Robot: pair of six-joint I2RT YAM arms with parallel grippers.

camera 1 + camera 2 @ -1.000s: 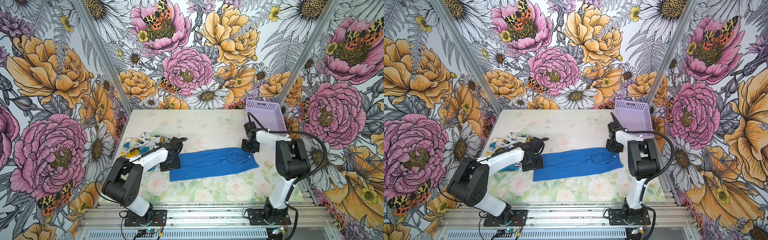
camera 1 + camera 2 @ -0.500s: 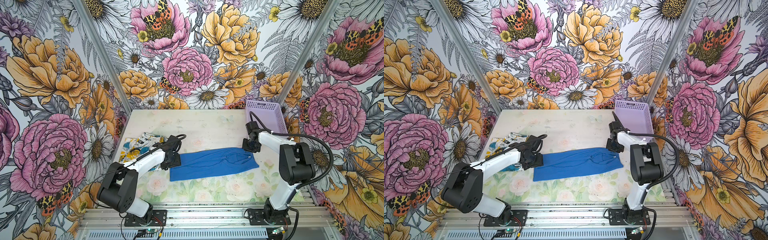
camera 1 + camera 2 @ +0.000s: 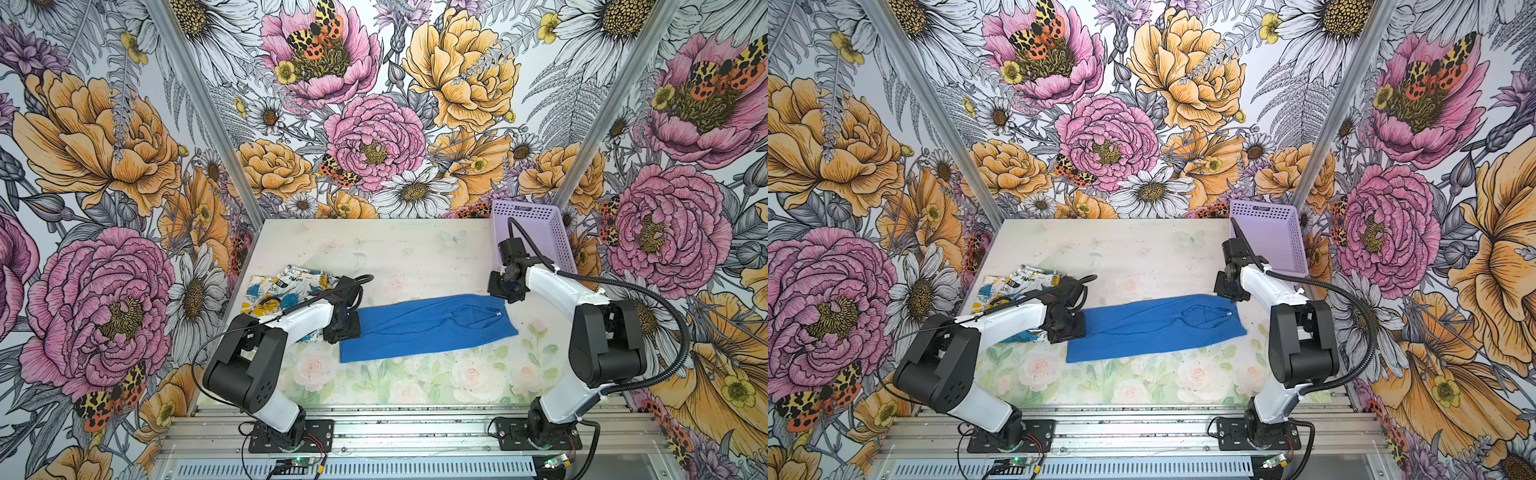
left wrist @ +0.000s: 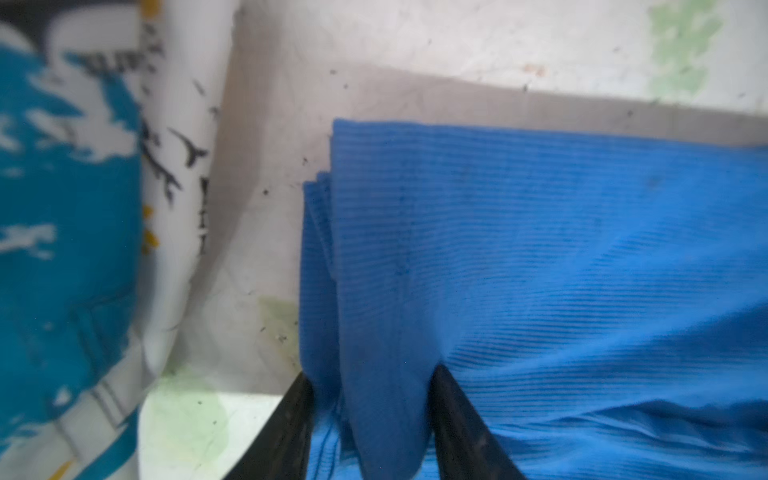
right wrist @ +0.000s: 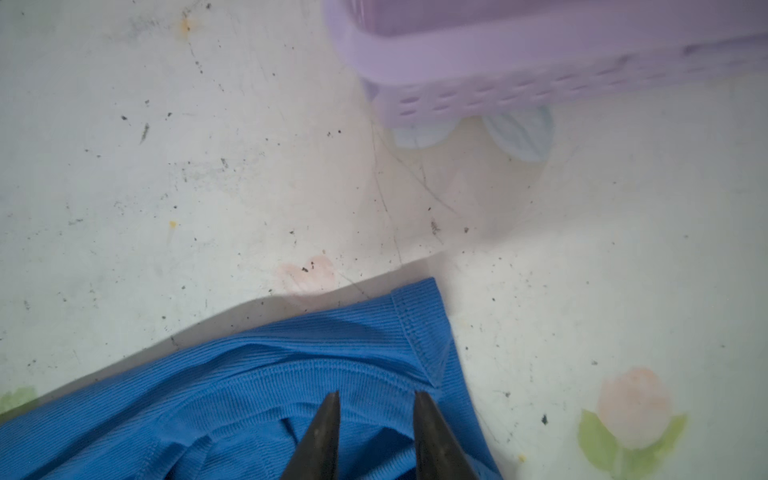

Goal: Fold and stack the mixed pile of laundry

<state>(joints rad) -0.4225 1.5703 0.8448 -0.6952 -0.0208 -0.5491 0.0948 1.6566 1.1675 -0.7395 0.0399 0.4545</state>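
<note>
The blue T-shirt (image 3: 428, 328) lay as a long folded strip on the counter (image 3: 395, 249), its collar end near the lavender basket (image 3: 540, 237) and its other end stretching away from it. The printed garment (image 3: 274, 293) sat well apart from the basket, just beyond the shirt's far end.

Only the left jaws had cloth in them. The right jaws, the pair nearer the basket, were part open above the shirt's collar end. The left jaws were closing on a bunched fold at the far end. In both wrist views the shirt's edge threw a shadow on the counter, so it looked slightly raised.

My worry was the left grip. The layers there sat staggered in the left wrist view, so a lower one could slip free during a lift and leave the fold crooked. The left arm (image 3: 307, 318) also hung over the printed garment and might drag it. A wide swing by the right arm (image 3: 557, 286) could knock the basket.
</note>
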